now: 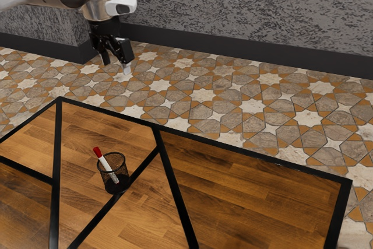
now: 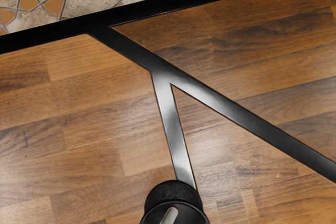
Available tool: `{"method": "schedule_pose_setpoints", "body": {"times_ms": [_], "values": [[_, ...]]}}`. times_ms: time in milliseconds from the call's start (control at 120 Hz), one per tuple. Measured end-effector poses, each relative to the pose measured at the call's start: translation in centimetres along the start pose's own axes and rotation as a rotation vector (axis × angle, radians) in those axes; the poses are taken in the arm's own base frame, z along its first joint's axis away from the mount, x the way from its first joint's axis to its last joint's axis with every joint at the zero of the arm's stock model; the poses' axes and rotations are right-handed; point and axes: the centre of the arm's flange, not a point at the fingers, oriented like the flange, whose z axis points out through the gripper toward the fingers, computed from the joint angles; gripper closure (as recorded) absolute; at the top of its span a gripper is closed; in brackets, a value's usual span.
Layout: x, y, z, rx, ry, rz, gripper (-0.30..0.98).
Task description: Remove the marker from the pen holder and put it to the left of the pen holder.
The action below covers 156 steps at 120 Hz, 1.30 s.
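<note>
One marker [image 1: 105, 162] is what I'm after, and it sits in the pen holder [image 1: 121, 177], its red end above the rim and leaning toward the exterior view's left. The holder stands upright on the table [image 1: 245, 193], beside one of the black strips [image 1: 179, 196]. My gripper [image 1: 116, 66] has its fingers spread, with nothing between them, and hangs high over the scene, well apart from the marker.

What the coming move turns on is the line from my gripper to that red end. The marker lies well below me, and from the wrist view I judge the holder to be well away from the ground under my hand, so I read this as a descent with a large sideways move. Its long axis is steep but tilted, so I want to come down with my fingers on either side of the exposed upper part, matching that lean as best I can, then close and draw it out along its own axis.

As I judge it, the approach is the step in hand, with the grasp, the lift and the placing to the holder's left all to do. If I go too low or off-line, a finger could catch the rim and tip the light-looking holder over.
</note>
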Motion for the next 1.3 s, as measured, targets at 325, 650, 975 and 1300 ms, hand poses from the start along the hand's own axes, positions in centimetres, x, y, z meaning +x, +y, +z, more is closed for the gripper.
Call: {"method": "schedule_pose_setpoints", "body": {"times_ms": [325,650,975,1300], "values": [[-1.3,1.0,1.2,-0.009,-0.034,0.014,0.0],[-9.5,-1.7,8.6,-0.008,0.02,-0.076,0.0],[-11.5,-5.3,18.7,-0.091,-0.039,-0.197,0.0],[-10.9,-6.2,24.2,-0.147,-0.077,-0.216,0.0]]}}
